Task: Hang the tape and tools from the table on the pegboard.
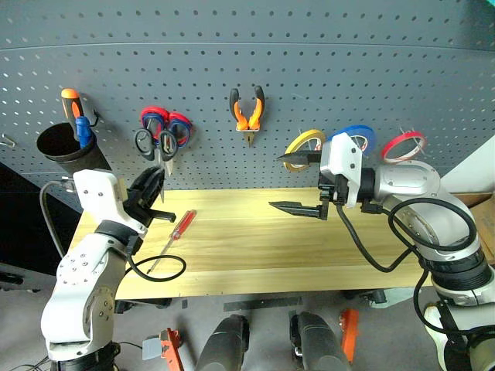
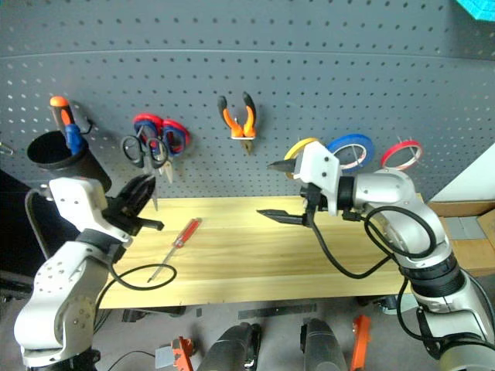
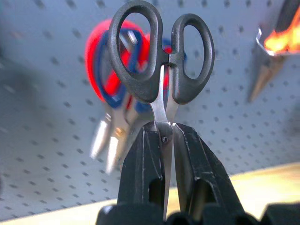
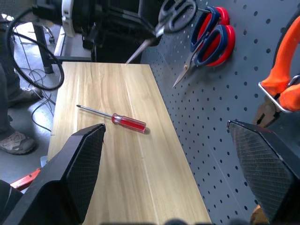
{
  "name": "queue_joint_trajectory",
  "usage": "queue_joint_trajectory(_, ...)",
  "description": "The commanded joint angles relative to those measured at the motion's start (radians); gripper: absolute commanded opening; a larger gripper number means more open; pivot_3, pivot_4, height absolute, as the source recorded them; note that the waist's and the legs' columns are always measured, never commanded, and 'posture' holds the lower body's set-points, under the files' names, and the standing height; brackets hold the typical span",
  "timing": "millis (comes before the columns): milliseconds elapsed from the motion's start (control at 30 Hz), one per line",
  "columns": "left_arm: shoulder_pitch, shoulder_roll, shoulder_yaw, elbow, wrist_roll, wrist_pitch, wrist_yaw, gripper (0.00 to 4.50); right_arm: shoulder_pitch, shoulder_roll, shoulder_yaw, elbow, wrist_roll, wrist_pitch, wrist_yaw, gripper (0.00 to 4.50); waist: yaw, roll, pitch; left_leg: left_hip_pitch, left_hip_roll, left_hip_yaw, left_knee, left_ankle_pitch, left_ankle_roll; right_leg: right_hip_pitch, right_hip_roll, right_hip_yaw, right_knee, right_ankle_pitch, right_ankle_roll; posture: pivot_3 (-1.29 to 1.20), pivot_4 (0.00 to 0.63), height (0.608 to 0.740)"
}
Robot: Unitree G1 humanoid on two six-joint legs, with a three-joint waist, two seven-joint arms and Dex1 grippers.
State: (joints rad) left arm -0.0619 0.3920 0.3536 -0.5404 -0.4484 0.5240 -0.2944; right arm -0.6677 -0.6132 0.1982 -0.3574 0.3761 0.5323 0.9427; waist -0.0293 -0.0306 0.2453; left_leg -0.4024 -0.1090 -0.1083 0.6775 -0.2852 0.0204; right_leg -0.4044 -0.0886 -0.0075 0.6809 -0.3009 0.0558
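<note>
Holding the scissors [image 1: 158, 147] by the blades, my left gripper [image 1: 152, 202] raises them against the pegboard [image 1: 309, 69], beside the red-and-blue shears [image 1: 176, 126]; my right gripper [image 1: 298, 182] gapes wide and empty. Left wrist: fingers [image 3: 143, 176] pinching blades. Right wrist: screwdriver [image 4: 112, 117] lying on table [image 4: 140, 187].

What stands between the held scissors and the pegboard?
The red-and-blue shears hang on the pegboard right behind the scissors in the left gripper; nothing else visible.
</note>
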Motion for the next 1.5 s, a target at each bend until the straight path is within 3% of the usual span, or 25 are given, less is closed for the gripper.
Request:
queue_joint_trajectory(33, -0.005, 0.010, -0.005, -0.020, -0.003, -0.010, 0.001, 0.06, -0.016, 0.000, -0.013, -0.043, 0.011, 0.002, 0.004, 4.50, 0.000, 0.000, 0.000, 0.000, 0.000, 0.000, 0.000, 0.000, 0.000, 0.000, 0.000, 0.000, 0.000, 0.000, 0.000, -0.09, 0.184, 0.740)
queue_joint_trajectory(567, -0.101, 0.006, 0.008, 0.121, 0.016, -0.017, 0.069, 0.06, -0.048, 0.063, -0.027, -0.030, 0.018, 0.015, -0.049, 4.50, -0.004, 0.000, 0.000, 0.000, 0.000, 0.001, 0.001, 0.000, 0.000, 0.000, 0.000, 0.000, 0.001, 0.000, 0.000, -0.09, 0.197, 0.740)
queue_joint_trajectory(1000, -0.011, 0.026, -0.024, 0.149, 0.081, -0.014, 0.061, 4.47, -0.073, 0.147, -0.108, -0.058, 0.140, 0.107, -0.127, 4.50, -0.005, 0.000, 0.000, 0.000, 0.001, 0.000, 0.001, 0.000, 0.000, 0.000, 0.000, 0.000, 0.001, 0.000, -0.001, -0.10, 0.201, 0.740)
queue_joint_trajectory(1233, 0.015, 0.089, -0.142, 0.248, 0.193, 0.058, 0.048, 4.47, -0.060, 0.167, -0.100, -0.083, 0.156, 0.128, -0.168, 4.50, -0.005, 0.000, 0.000, 0.000, 0.000, 0.000, 0.001, 0.000, 0.000, -0.001, 0.000, 0.000, 0.001, 0.001, -0.001, -0.10, 0.207, 0.740)
queue_joint_trajectory(1500, -0.167, 0.163, -0.256, 0.520, 0.226, 0.261, -0.032, 4.47, -0.016, 0.130, -0.008, -0.117, 0.120, 0.216, -0.197, 4.50, -0.006, 0.000, -0.001, 0.000, 0.000, -0.001, 0.001, 0.000, 0.000, -0.001, 0.000, -0.001, 0.003, 0.001, -0.001, -0.11, 0.212, 0.740)
